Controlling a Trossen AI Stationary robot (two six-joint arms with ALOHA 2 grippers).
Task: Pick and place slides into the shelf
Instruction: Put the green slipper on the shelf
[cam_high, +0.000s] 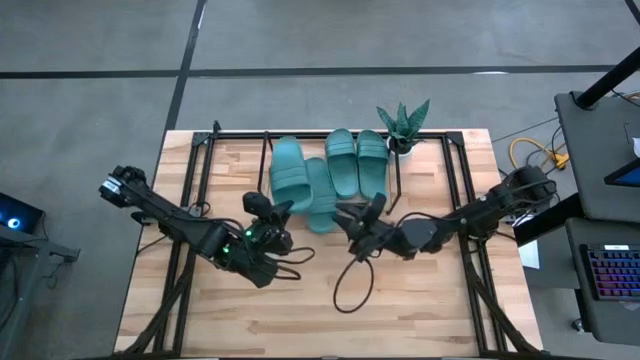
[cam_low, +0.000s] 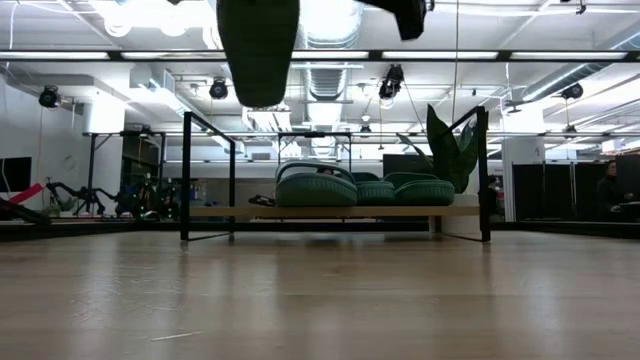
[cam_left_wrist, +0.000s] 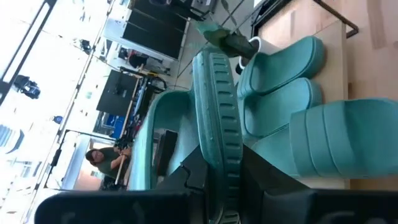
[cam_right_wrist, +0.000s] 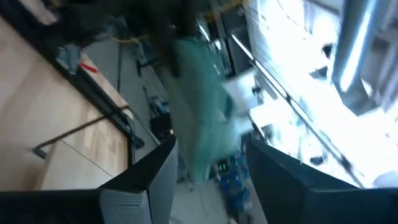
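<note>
Potted plant (cam_high: 402, 126): spiky green leaves, small white pot, at the shelf's right rear corner, just beside the rightmost slide

Black cable (cam_high: 352, 280): hanging in a loop from the right arm, over the bare table (cam_high: 420, 310)

Shelf (cam_high: 235, 160): thin black rods over a light wood board, at the table's far half

Slides, teal-green rubber, one wide strap each: three lie flat on the shelf (cam_high: 340, 160), long axes running front to back, side by side near the plant. A fourth slide (cam_high: 290, 180) is held roughly level in the air, ribbed sole showing in the left wrist view, long axis also front to back

Left end effector (cam_high: 272, 215): clenched on the fourth slide's near end

Right end effector (cam_high: 368, 212): released, fingers spread, near the front of the slides
</note>
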